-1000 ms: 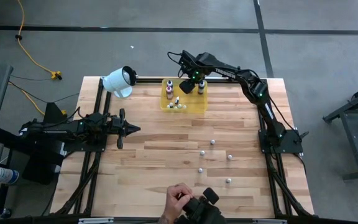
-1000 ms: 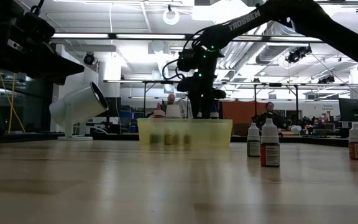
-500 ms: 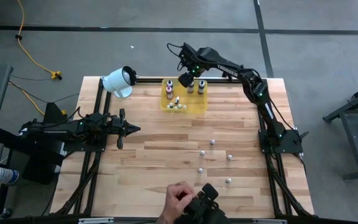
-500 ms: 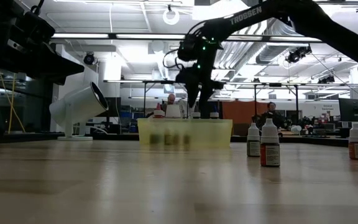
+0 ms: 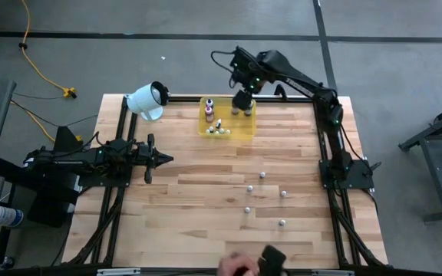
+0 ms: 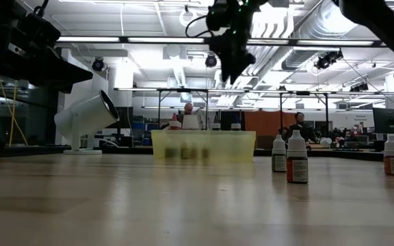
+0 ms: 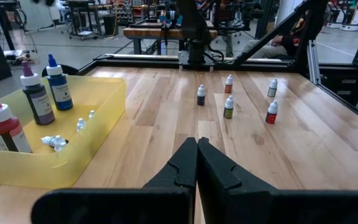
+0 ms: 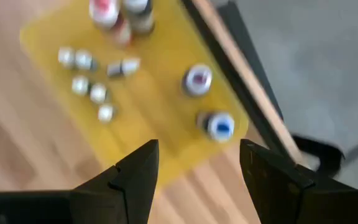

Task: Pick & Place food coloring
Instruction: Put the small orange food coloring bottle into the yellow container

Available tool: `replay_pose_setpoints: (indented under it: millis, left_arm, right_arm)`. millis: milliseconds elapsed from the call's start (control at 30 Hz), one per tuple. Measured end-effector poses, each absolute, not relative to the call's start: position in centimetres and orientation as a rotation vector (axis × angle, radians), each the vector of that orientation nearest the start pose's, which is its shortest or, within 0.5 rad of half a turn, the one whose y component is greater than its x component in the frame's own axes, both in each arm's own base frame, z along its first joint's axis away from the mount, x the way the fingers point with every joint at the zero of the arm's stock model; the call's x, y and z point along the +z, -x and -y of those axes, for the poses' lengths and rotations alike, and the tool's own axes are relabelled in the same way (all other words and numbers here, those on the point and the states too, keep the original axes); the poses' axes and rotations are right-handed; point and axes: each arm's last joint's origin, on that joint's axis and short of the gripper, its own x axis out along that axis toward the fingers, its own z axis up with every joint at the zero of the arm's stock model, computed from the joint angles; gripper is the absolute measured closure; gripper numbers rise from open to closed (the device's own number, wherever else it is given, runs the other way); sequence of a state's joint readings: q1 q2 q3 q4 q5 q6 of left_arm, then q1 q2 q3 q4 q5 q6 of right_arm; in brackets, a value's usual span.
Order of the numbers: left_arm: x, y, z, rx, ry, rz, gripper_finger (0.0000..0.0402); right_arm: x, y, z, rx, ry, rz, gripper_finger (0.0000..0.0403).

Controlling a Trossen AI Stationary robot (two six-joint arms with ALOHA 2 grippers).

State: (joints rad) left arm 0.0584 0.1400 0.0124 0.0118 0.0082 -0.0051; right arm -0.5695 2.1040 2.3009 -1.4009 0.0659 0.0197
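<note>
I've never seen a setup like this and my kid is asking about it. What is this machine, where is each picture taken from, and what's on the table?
It is a robot with two dark arms bolted to a wooden table. One picture looks straight down, one looks level across the tabletop, and two come from small cameras on the arms' wrists.

The left hand rests low over the table's left side, fingers shut, holding nothing. The right hand hangs open and empty above the yellow tray at the far edge.

In the tray stand a few taller colored bottles with several tiny droppers lying beside them. Five more small food coloring bottles stand loose on the wood nearer the front. A white cylinder sits at the far left corner. Part of a person shows at the near edge.
</note>
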Motion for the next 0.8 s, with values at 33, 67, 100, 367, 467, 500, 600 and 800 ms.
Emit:
replay_pose_setpoints:
  millis: [33, 67, 100, 367, 467, 500, 600, 800]
  left_arm:
    - [15.8, -10.5, -0.6, 0.051, 0.009, -0.115, 0.0401]
    - [15.8, -10.5, -0.6, 0.051, 0.009, -0.115, 0.0401]
    - [15.8, -10.5, -0.6, 0.051, 0.009, -0.116, 0.0401]
    - [15.7, -10.5, -0.6, 0.051, 0.009, -0.116, 0.0401]
    - [15.7, -10.5, -0.6, 0.051, 0.009, -0.116, 0.0401]
    - [15.7, -10.5, -0.6, 0.05, 0.009, -0.116, 0.0401]
    - [15.7, -10.5, -0.6, 0.05, 0.009, -0.116, 0.0401]
    - [15.8, -10.5, -0.6, 0.05, 0.009, -0.116, 0.0401]
  right_arm:
    - [35.1, -34.7, 22.0, -0.556, -0.311, -1.208, 0.019]
    - [35.4, -34.4, 21.3, -0.539, -0.297, -1.239, 0.0191]
    - [35.7, -34.1, 20.6, -0.521, -0.285, -1.266, 0.0191]
    - [36.4, -32.4, 15.1, -0.314, -0.305, -1.331, 0.019]
    - [35.2, -30.9, 13.0, -0.286, -0.283, -1.39, 0.0193]
    - [34.5, -30.3, 12.4, -0.28, -0.267, -1.415, 0.0194]
    - [33.0, -28.2, 10.4, -0.251, -0.219, -1.432, 0.0194]
    - [30.4, -23.8, 6.8, -0.198, -0.174, -1.404, 0.0194]
